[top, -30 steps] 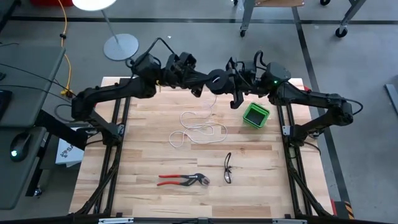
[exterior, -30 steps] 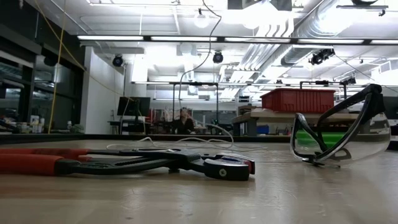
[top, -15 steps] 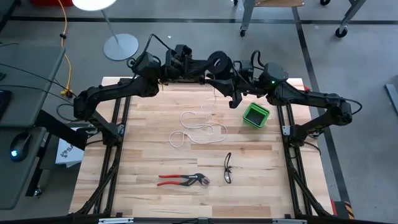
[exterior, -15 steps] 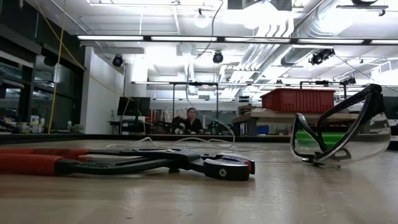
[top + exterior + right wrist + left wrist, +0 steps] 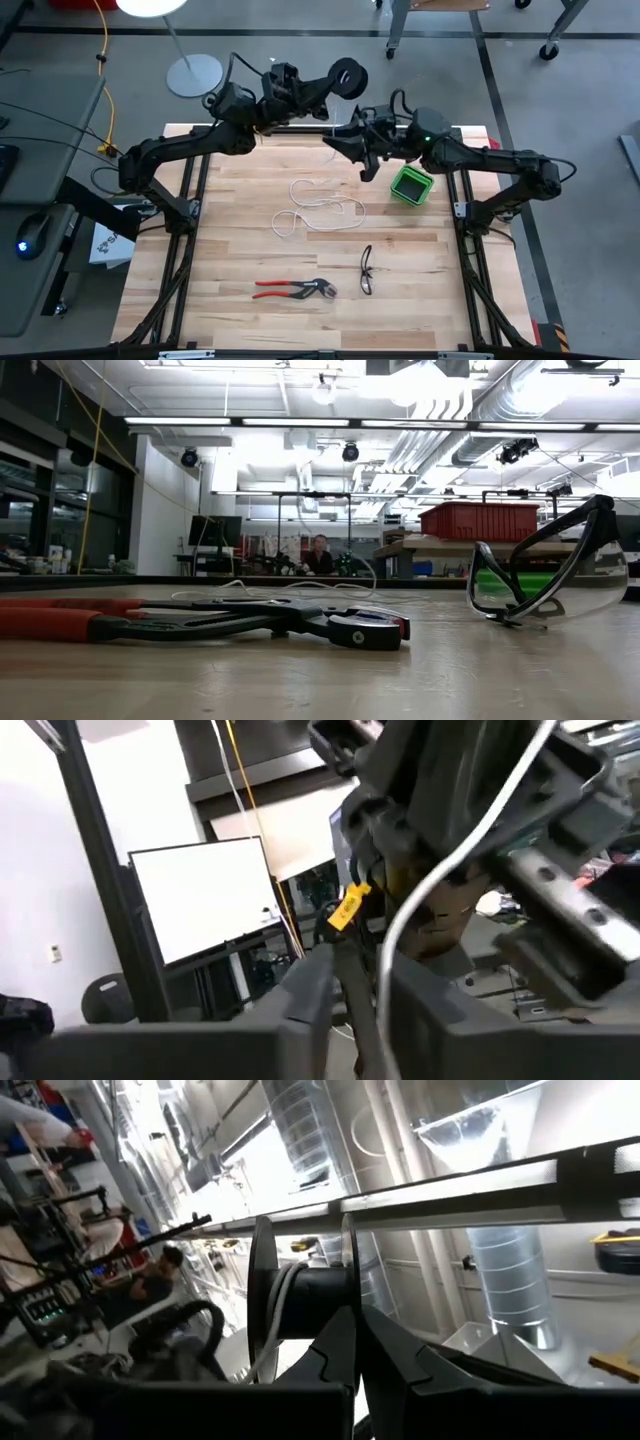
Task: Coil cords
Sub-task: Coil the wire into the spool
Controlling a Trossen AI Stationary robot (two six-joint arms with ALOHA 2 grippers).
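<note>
My left pincer clenches the black spool above the table's far edge. My right pincer stands slightly apart, the white cord running between its fingers.

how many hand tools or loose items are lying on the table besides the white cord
3: red-handled pliers near the front edge, safety glasses just right of them, and a green bin at the right side by the right arm. Nothing else shows.
</note>
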